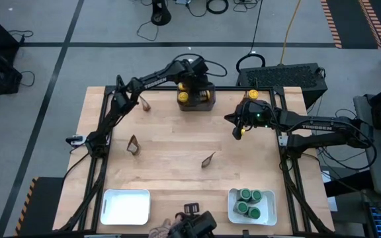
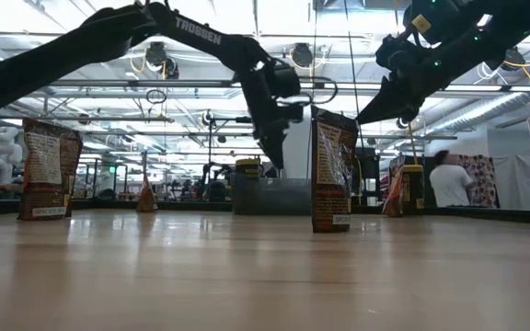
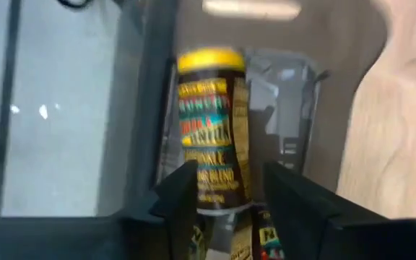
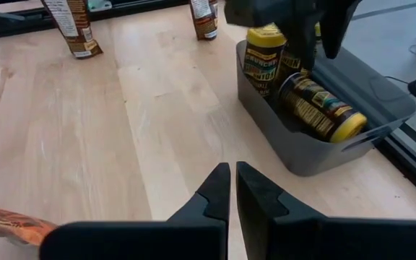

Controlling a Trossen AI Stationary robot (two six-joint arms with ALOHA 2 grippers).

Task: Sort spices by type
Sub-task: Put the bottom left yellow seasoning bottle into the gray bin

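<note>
Only slightly hidden behind left gripper (image 3: 226, 198), we see yellow-lidded jar (image 3: 211, 126) upright in dark bin (image 4: 316, 148), base cut off, fingers (image 3: 183, 195) spread astride it. Right gripper (image 4: 231, 189) pressed together, mid-table.

Bin (image 1: 196, 104): desk's (image 1: 170, 158) far edge, centre, holding jars (image 4: 322, 108). Packets: one (image 1: 146, 103) left of bin, two mid-desk (image 1: 133, 145) (image 1: 208, 159). Near edge: tray (image 1: 126, 206) at left; second tray (image 1: 270, 210) at right, holding four jars (image 1: 249, 202).
</note>
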